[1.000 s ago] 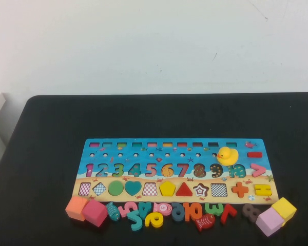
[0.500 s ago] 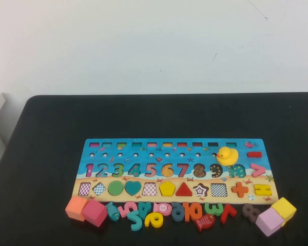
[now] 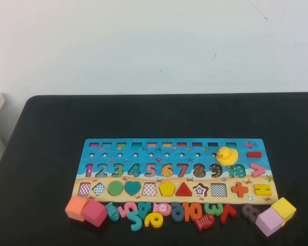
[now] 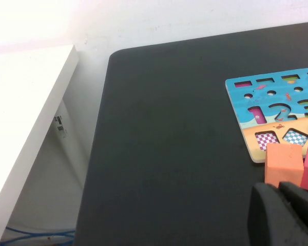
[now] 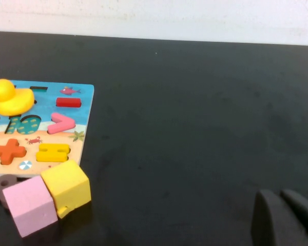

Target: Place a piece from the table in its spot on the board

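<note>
The blue puzzle board [image 3: 85, 154] lies mid-table, with number recesses and a shape row. Loose number pieces lie along its front edge, among them a yellow 6 or 9, an orange 10 [image 3: 195, 210], a red 7 [image 3: 227, 212] and a brown 8 [image 3: 250, 211], plus a teal fish [image 3: 113, 211] and a red fish [image 3: 204, 222]. Neither gripper shows in the high view. My left gripper [image 4: 278, 188] is shut and empty, just short of an orange cube [image 4: 284, 163] by the board's corner [image 4: 236, 89]. My right gripper [image 5: 281, 197] is shut and empty over bare table, off the board's right end [image 5: 84, 113].
A yellow duck [image 3: 227, 155] stands on the board near the 9 and 10. An orange cube [image 3: 76, 207] and a pink cube [image 3: 95, 212] sit front left; a yellow cube [image 3: 283, 208] and a lilac cube [image 3: 269, 222] sit front right. A white shelf [image 4: 25, 102] stands beyond the table's left edge.
</note>
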Controlling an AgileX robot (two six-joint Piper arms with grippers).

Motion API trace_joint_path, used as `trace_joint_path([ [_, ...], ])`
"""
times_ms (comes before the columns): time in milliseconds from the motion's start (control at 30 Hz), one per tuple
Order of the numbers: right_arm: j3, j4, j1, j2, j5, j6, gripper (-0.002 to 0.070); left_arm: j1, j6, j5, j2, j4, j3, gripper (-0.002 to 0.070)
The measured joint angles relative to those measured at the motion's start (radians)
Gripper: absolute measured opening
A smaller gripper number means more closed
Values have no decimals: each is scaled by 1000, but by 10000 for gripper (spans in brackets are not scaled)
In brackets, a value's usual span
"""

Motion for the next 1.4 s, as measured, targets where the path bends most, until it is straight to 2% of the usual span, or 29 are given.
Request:
trace_joint_path([
  [1400,0,0,0,0,0,0,19,0,2,2,0,-36,0,-3],
])
